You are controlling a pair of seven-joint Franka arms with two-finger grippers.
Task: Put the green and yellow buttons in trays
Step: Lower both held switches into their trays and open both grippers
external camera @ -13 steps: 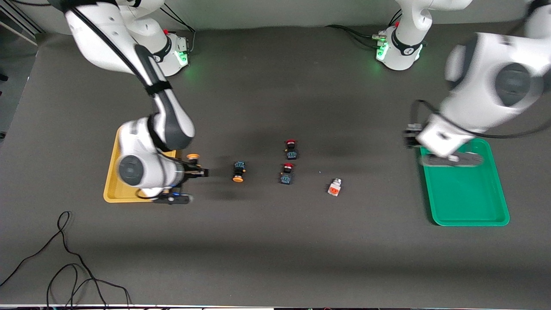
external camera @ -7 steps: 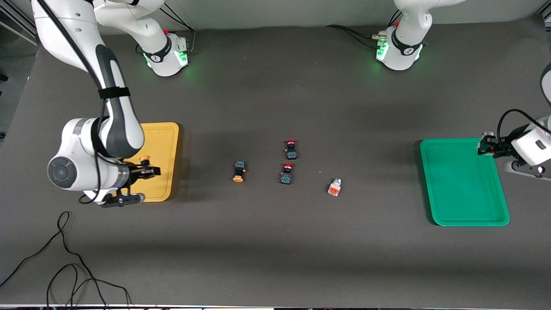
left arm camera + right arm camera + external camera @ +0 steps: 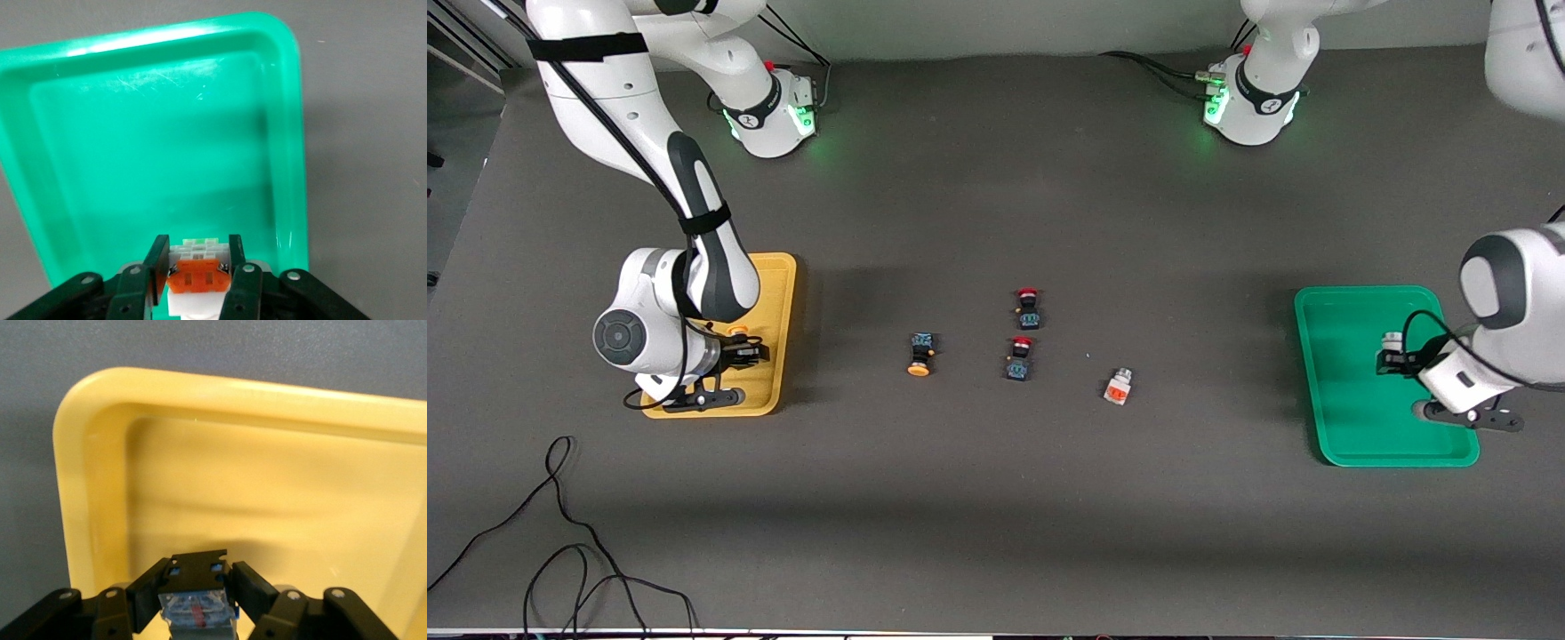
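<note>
Here, two glossy rimmed trays: the left hand (image 3: 197, 279) clamps a white button (image 3: 196, 275) over green (image 3: 1343, 418), the right hand (image 3: 199, 600) a dark button (image 3: 197, 600) over yellow (image 3: 778, 293).

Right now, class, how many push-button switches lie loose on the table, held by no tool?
4. One orange-capped switch toward the right arm's end, two red-capped switches mid-table, one white switch toward the green tray. None appear hidden.

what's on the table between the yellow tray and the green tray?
Front view: yellow-capped switch, two red-capped switches, white switch between yellow tray and green tray.
</note>
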